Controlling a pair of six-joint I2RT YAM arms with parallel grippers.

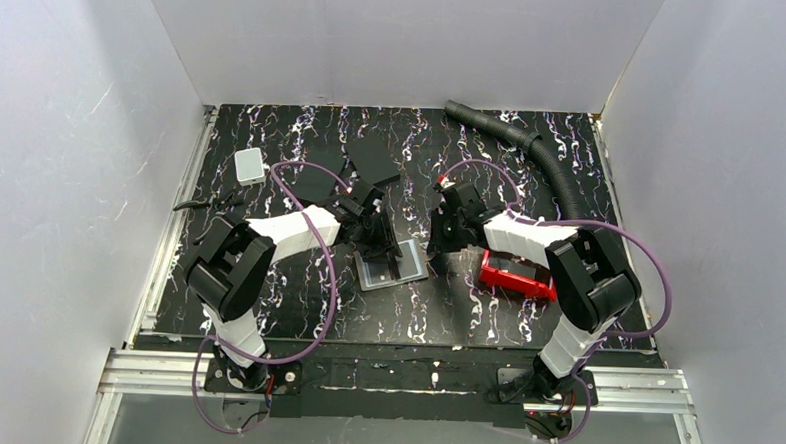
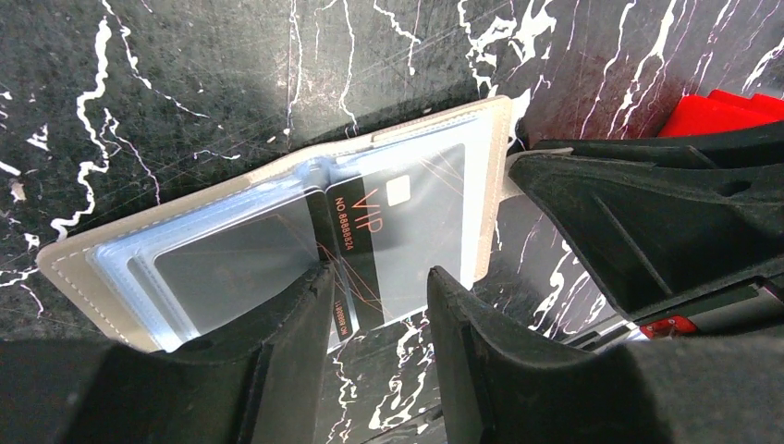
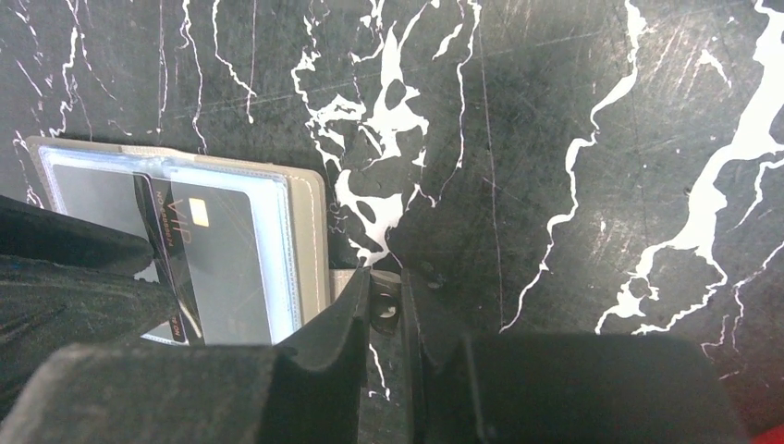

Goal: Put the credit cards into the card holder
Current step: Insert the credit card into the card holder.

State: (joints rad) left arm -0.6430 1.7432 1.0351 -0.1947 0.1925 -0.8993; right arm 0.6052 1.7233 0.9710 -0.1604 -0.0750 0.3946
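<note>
The card holder (image 2: 83,268) lies open on the marbled table, taupe rim up, with clear glossy pockets inside. A black credit card (image 2: 356,231) marked VIP sits partly inside its right-hand pocket, its left edge showing at the fold. My left gripper (image 2: 379,287) has its two fingers part open above the card, not gripping it. My right gripper (image 3: 386,287) is shut on the holder's snap tab (image 3: 381,310) at the right edge. In the top view the left gripper is over the card holder (image 1: 412,265), and the right gripper (image 1: 438,242) is at its right edge.
A red tray (image 1: 515,277) lies just right of the holder, under my right arm. Two flat black slabs (image 1: 316,182) rest behind the left arm, with a small white box (image 1: 250,164) at the back left. A black corrugated hose (image 1: 532,148) runs across the back right.
</note>
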